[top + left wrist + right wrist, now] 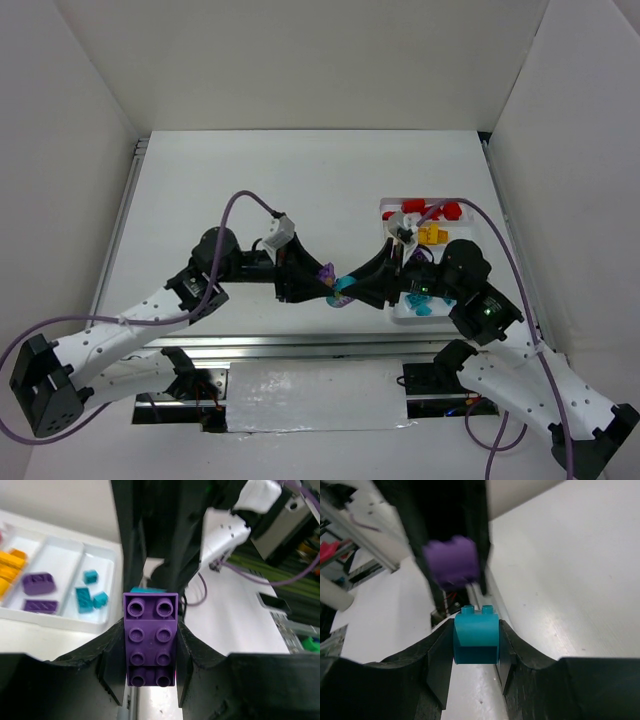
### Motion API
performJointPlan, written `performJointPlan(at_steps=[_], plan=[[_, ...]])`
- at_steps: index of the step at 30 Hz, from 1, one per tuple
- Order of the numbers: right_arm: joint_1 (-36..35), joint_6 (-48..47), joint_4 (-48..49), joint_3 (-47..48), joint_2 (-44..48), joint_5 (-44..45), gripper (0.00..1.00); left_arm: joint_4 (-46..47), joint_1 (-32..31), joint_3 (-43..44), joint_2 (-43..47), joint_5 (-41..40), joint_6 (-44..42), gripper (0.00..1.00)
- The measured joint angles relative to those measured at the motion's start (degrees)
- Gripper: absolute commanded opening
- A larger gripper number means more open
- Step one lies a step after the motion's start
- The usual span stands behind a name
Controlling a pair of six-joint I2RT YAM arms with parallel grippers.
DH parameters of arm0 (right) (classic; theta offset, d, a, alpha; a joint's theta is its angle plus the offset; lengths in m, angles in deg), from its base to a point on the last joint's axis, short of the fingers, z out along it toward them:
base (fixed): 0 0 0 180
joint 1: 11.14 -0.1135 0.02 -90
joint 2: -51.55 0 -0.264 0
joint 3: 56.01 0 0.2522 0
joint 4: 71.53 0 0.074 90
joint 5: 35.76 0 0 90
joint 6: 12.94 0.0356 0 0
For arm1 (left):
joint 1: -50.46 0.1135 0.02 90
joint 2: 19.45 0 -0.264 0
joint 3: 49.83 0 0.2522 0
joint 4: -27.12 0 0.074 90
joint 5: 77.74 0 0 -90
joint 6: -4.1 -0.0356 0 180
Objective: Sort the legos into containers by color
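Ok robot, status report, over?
Copy: left gripper shut on purple brick; right gripper shut on teal brick. Both nose to nose beside tray. Nothing seen in the way.

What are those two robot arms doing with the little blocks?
A robot is sorting toy bricks. Over the middle of the table, its left hand is shut on a purple brick, and its right hand is shut on a teal brick. The two bricks are right next to each other; I can't tell if they are stuck together. On the right, a white tray holds other bricks.
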Motion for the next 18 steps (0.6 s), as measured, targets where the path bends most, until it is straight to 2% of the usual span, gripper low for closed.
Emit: performJointPlan(at_steps=[5, 10, 12, 14, 16, 18], plan=[[0.66, 1.46, 0.33, -3.89, -0.85, 5.88, 0.00, 4.48, 2.32, -0.35, 4.42, -1.27, 2.10, 0.00], [0.66, 2.23, -1.31, -3.98, -2.64, 11.52, 0.00, 6.86, 2.93, -0.35, 2.78, -1.53, 3.69, 0.00], [0.59, 4.81, -3.37, -3.39, -3.02, 20.76, 0.00, 5.40, 3.08, -0.33, 2.36, -3.32, 3.61, 0.00], [1.44, 10.69, -9.64, -0.28, -5.92, 33.46, 0.00, 2.32, 3.21, 0.33, 2.36, -7.02, 3.45, 0.00], [4.79, 17.09, -16.31, 4.04, -10.80, 43.23, 0.00, -0.17, 3.23, 1.09, 2.36, -10.67, 3.41, 0.00], [9.18, 22.77, -20.39, 5.49, -14.73, 49.46, 0.00, -2.38, 3.28, 1.77, 2.36, -14.34, 3.39, 0.00]])
